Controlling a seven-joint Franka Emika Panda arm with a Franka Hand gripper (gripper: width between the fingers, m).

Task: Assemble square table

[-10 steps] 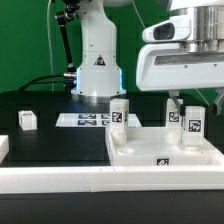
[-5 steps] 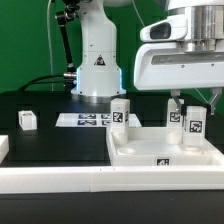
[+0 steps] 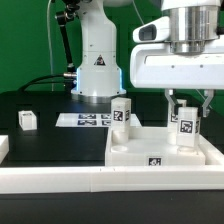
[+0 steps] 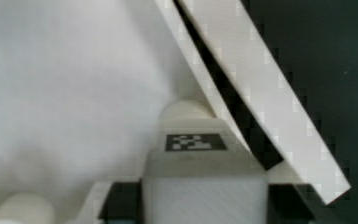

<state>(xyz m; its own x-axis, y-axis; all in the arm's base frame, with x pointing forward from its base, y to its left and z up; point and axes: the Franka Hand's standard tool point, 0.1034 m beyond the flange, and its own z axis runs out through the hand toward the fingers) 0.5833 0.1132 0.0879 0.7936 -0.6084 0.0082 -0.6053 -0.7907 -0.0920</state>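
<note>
Open table at middle left, crowded at right.
The table (image 3: 50,135) lies bare in the middle left of the frame, between the loose leg (image 3: 27,120) and the slab (image 3: 135,152), with the marker board (image 3: 85,120) flat just behind. The rail (image 3: 60,172) bars the whole lower edge. The robot base (image 3: 95,60) blocks the upper centre. On the slab, a gap lies open between the corner leg (image 3: 120,113) and the right leg (image 3: 186,128). The gripper (image 3: 186,110) clasps that right leg, and its bulky body fills the upper right.
</note>
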